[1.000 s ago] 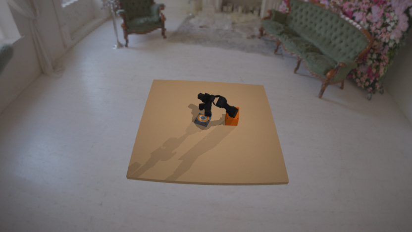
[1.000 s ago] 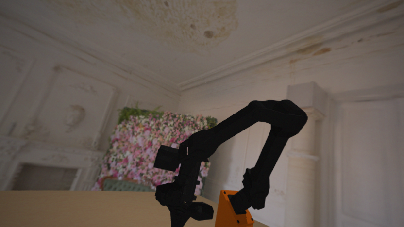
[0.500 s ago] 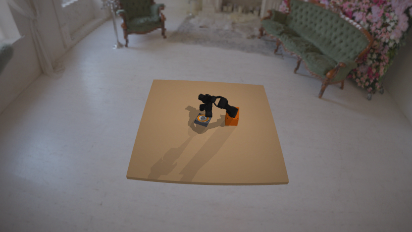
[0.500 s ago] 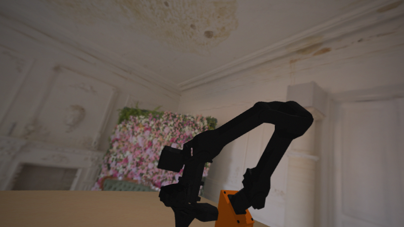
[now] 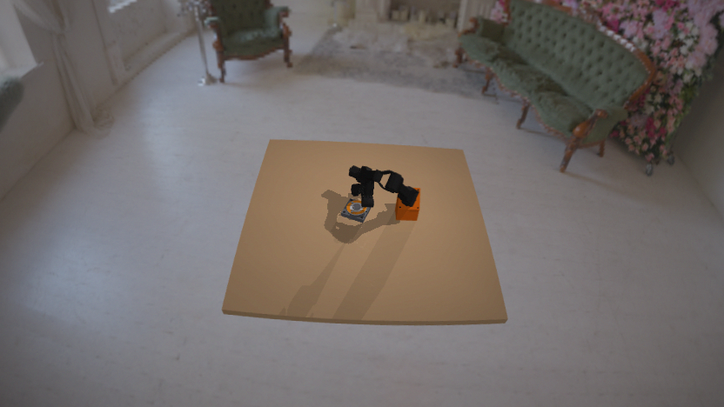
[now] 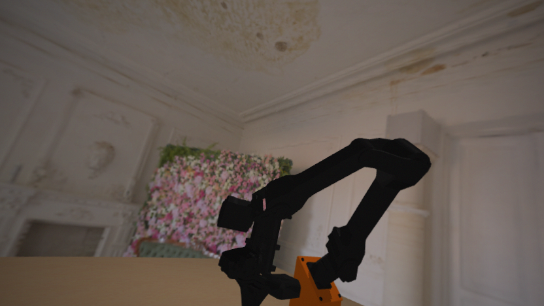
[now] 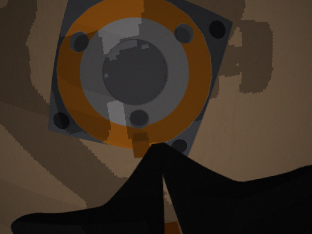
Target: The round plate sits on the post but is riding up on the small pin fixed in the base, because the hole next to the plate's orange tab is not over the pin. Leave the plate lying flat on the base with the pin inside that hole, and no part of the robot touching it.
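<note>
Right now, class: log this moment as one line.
gripper: shut, empty | at plate edge by orange tab | plate on post, base

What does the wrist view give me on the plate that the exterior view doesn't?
Only the wrist view shows the work: the round plate with its orange ring lying over the square base, the post in the middle, the plate's holes, and the orange tab at the edge nearest the closed fingertips. Whether they touch the tab, I cannot tell.

Only the exterior view shows the arm's posture: elbow high, wrist bent down, orange mount, with the plate hidden.

Both show the shut gripper, holding nothing, and the tan table.
</note>
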You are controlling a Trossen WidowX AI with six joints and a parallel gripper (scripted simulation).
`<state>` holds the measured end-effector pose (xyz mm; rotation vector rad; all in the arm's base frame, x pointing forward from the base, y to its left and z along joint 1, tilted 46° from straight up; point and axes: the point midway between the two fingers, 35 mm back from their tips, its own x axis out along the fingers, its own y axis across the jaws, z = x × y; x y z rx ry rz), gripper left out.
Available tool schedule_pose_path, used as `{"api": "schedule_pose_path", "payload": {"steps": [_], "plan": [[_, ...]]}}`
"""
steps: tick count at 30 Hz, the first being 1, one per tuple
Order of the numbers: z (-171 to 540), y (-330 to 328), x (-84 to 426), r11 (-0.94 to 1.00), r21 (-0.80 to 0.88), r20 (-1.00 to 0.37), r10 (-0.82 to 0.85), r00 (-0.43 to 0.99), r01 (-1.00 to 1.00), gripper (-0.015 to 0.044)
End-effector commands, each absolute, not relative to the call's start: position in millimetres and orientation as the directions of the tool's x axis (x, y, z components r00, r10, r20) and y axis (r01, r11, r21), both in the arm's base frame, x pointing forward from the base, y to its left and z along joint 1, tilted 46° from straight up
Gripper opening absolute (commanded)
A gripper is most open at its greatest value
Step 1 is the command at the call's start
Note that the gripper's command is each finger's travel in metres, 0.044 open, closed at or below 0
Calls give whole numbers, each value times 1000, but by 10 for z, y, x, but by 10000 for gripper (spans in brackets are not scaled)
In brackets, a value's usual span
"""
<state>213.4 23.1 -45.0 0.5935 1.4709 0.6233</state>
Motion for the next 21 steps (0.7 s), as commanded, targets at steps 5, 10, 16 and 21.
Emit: {"api": "schedule_pose_path", "payload": {"steps": [5, 10, 16, 21], "plan": [[-404, 296, 2091, 704, 710, -704, 710, -5, -14, 0], [-383, 316, 2092, 704, 710, -704, 710, -5, -14, 0], [-364, 344, 2096, 703, 711, -704, 711, -5, -14, 0], [-299, 267, 2110, 705, 709, -705, 709, -5, -14, 0]]}}
